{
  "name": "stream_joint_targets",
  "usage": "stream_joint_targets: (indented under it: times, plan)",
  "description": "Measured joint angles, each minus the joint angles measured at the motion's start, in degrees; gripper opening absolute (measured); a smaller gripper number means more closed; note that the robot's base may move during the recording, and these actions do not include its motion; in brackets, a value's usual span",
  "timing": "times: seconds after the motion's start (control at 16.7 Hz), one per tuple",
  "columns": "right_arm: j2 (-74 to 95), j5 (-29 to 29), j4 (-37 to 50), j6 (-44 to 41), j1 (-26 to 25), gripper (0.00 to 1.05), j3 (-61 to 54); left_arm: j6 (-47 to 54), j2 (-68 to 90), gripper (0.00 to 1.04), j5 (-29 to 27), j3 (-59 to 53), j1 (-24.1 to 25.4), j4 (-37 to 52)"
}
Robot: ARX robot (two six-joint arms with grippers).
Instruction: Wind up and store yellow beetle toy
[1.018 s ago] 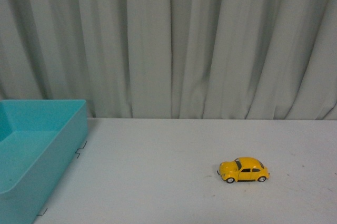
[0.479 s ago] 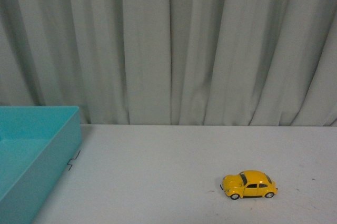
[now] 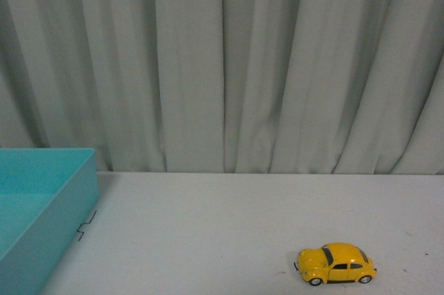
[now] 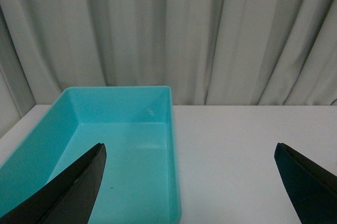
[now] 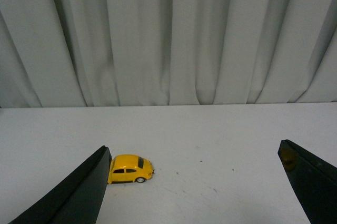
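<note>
1. In the front view, you will find the yellow beetle toy point(image 3: 336, 264) at the lower right of the frame. It stands on its wheels on the white table point(image 3: 208, 225), side-on to the camera.
2. The turquoise bin point(image 3: 66, 222) sits at the lower left of that frame, cut off by the edge. It is well apart from the toy, with bare tabletop between them.
3. A small black angular mark point(image 3: 86, 225) lies on the table just beside the bin's near wall.
4. A pleated pale curtain point(image 3: 222, 66) fills the upper part of the frame behind the table.
5. Neither arm shows in the front view.
6. In the left wrist view, the left gripper point(image 4: 188, 146) has its two dark fingers spread wide with nothing between them. One finger overlaps the bin point(image 4: 118, 105) in the picture. The part of the bin's inside that you can see holds nothing.
7. In the right wrist view, the right gripper point(image 5: 194, 145) is likewise spread wide and holds nothing. The toy point(image 5: 130, 168) stands on the table beyond it, within the gap and close against one finger's edge in the picture. You cannot tell from this view whether they touch.
</note>
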Motion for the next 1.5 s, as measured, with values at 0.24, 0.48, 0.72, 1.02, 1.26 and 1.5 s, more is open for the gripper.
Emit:
stream_joint_targets:
  times: [0.24, 0.48, 0.72, 1.02, 1.26, 1.5]
  plan:
    - [0.0, 0.0, 0.0, 0.0, 0.0, 0.98, 0.0, 0.0, 0.0, 0.98, 0.0, 0.0, 0.0, 0.0]
    - [0.0, 0.0, 0.0, 0.0, 0.0, 0.98, 0.0, 0.0, 0.0, 0.98, 0.0, 0.0, 0.0, 0.0]
    - [0.0, 0.0, -0.1, 0.0, 0.0, 0.98, 0.0, 0.0, 0.0, 0.98, 0.0, 0.0, 0.0, 0.0]
    - [0.0, 0.0, 0.0, 0.0, 0.0, 0.98, 0.0, 0.0, 0.0, 0.98, 0.0, 0.0, 0.0, 0.0]
    - [0.0, 0.0, 0.0, 0.0, 0.0, 0.98, 0.0, 0.0, 0.0, 0.98, 0.0, 0.0, 0.0, 0.0]
    - [1.7, 9.7, 3.9, 2.2, 3.8, 0.98, 0.0, 0.0, 0.0, 0.98, 0.0, 0.0, 0.0, 0.0]
